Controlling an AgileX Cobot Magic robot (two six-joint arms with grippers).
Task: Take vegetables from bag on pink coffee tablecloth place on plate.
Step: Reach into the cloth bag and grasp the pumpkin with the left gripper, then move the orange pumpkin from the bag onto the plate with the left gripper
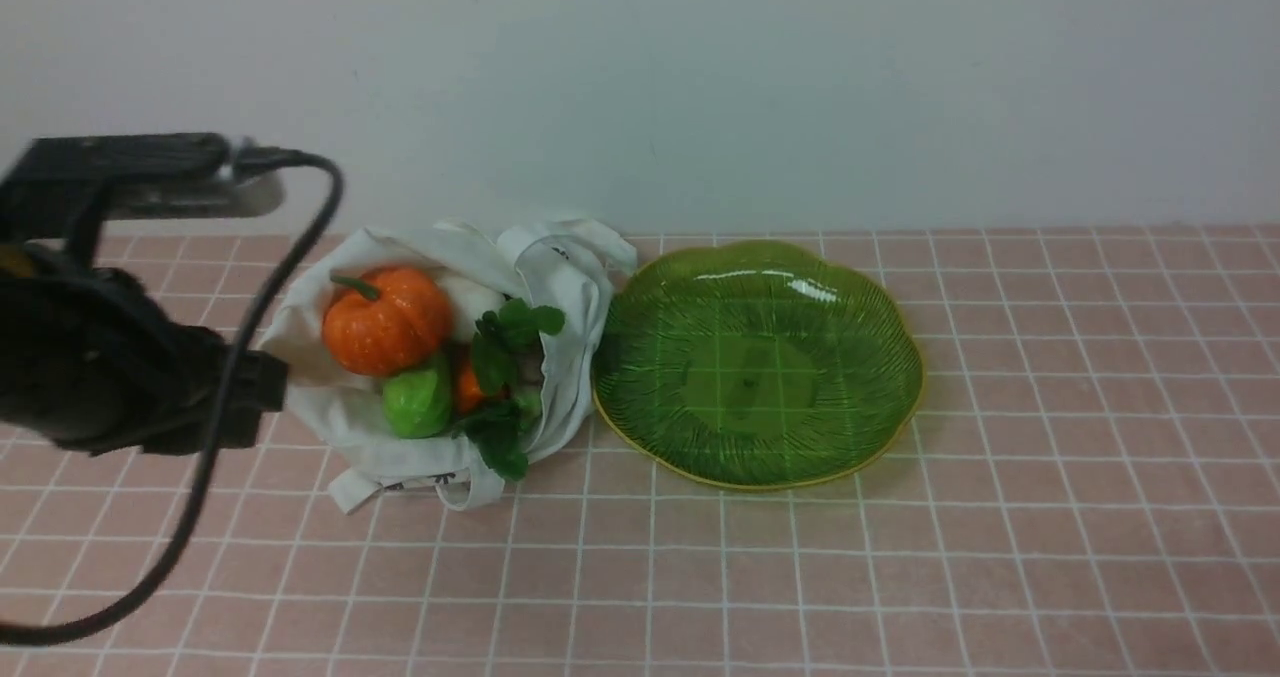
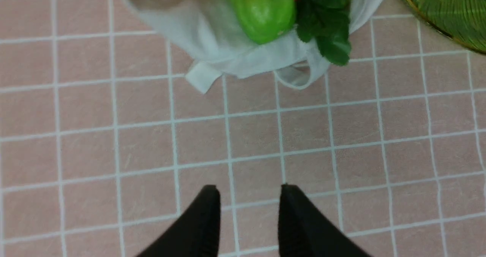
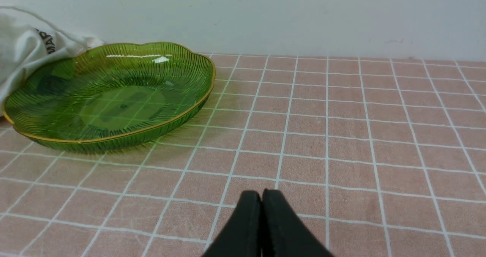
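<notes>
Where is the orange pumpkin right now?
In the front view, the pumpkin sits in the bag at the left, beside the light-green piece; the plate lies right of the bag.

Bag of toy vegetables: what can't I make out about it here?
- Front view: white rounded piece partly hidden behind ribbed orange pumpkin.
- Front view: dark print on the off-white cloth bag too small to read.
- Right wrist view: bag mostly cut off by the frame edge.

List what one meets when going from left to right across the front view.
left arm → bag (inside it, pumpkin, then leafy sprigs) → plate
</notes>
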